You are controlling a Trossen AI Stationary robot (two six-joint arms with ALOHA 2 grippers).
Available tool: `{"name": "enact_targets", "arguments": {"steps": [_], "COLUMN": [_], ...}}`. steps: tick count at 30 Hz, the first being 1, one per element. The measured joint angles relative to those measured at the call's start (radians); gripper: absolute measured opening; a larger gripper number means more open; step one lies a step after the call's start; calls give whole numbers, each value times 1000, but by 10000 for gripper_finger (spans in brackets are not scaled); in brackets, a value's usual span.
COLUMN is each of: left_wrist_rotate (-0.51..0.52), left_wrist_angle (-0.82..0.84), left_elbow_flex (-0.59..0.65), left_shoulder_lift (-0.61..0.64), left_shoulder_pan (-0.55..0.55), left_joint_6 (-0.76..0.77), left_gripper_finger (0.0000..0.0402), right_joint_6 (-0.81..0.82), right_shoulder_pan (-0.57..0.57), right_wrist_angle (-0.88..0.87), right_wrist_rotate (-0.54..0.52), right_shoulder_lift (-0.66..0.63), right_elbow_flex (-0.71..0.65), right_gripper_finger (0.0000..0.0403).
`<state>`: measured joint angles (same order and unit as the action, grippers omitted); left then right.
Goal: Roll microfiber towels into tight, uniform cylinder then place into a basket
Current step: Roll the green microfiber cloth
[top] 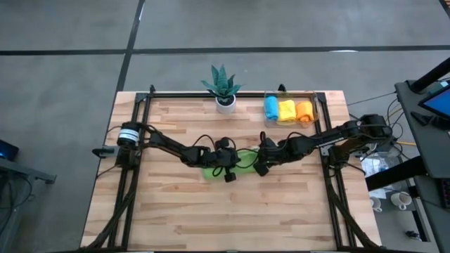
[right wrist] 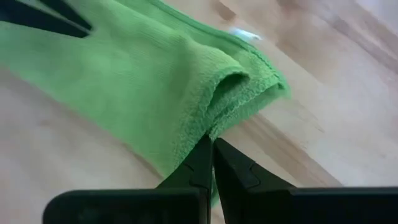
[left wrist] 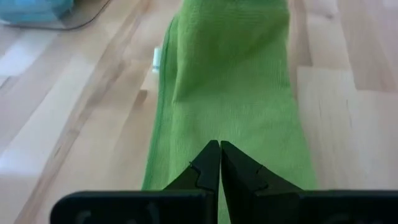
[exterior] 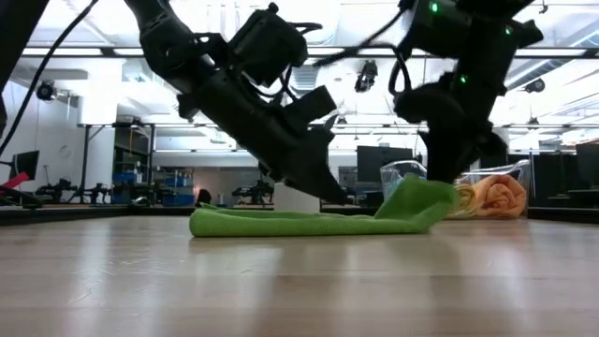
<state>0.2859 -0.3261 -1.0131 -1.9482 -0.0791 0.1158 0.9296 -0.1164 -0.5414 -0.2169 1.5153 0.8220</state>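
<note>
A green microfiber towel (exterior: 299, 223), folded into a long strip, lies on the table's middle (top: 242, 160). My right gripper (right wrist: 212, 144) is shut on its right end, which is raised off the wood (exterior: 421, 201); the rest lies flat. My left gripper (left wrist: 219, 146) is shut and slants down over the strip's middle (exterior: 344, 198). The basket (top: 316, 105) stands at the far right edge and holds blue, yellow and orange rolled towels (top: 288, 110). My left gripper's shut fingertips stand right over the middle of the green strip (left wrist: 230, 124), pointing along it; I cannot tell whether they touch the cloth. My right gripper pinches the towel's right end at its edge (right wrist: 205, 121) between its two fingers, coming steeply from above. Several layers gape open in a loop just beyond the fingertips. That end is lifted and the rest of the strip lies on the table.
A green spiky plant in a white pot (top: 223, 90) stands at the far edge, left of the basket. Black frame rails (top: 133, 176) run along the table's left and right sides. Bare wood lies toward the near edge (top: 225, 218).
</note>
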Motion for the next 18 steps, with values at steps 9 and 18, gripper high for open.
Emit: {"name": "enact_targets", "arguments": {"steps": [9,18], "left_wrist_rotate": [53,71], "left_wrist_angle": [241,353], "left_elbow_flex": [8,7], "left_shoulder_lift": [82,109], "left_shoulder_pan": [0,0], "left_joint_6": [-21,-20], "left_gripper_finger": [0,0], "right_joint_6": [-50,-66], "right_shoulder_pan": [-13,-12], "right_wrist_angle": [12,132], "right_wrist_rotate": [-20,-20], "right_shoulder_lift": [1,27], "right_elbow_flex": [82,83], "right_gripper_finger": [8,8]}}
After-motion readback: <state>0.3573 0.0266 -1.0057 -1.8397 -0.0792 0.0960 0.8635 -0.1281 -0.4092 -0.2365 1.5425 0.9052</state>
